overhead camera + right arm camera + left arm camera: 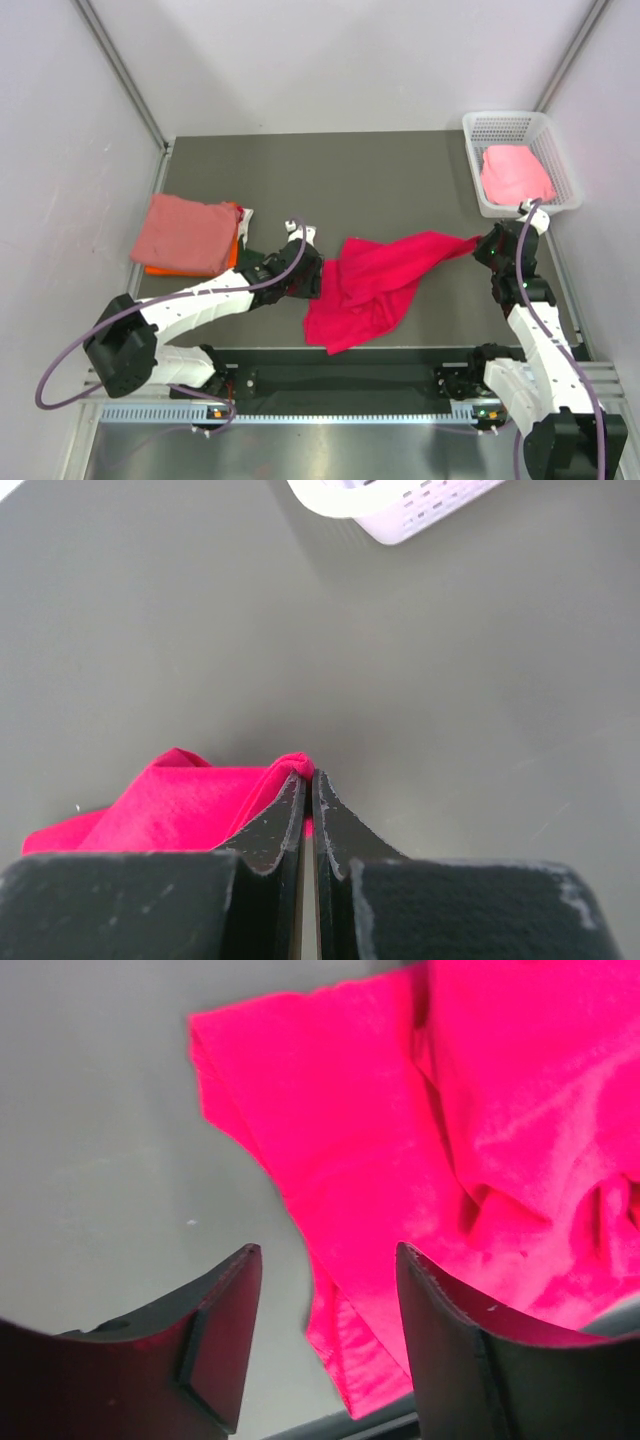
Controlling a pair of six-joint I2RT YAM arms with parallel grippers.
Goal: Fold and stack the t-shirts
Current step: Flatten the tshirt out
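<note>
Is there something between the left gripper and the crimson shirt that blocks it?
Nothing visible blocks it. The left gripper holds its jaws open just at the edge of the crimson shirt, and only bare table lies beside it.

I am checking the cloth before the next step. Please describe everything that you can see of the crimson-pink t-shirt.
The crimson-pink t-shirt is plain soft cloth, crumpled and not yet folded, lying on the dark table near its front middle. One end is drawn out to the right into a thin point, pinched by the shut right gripper. The open left gripper hangs over its left edge, not gripping it.
</note>
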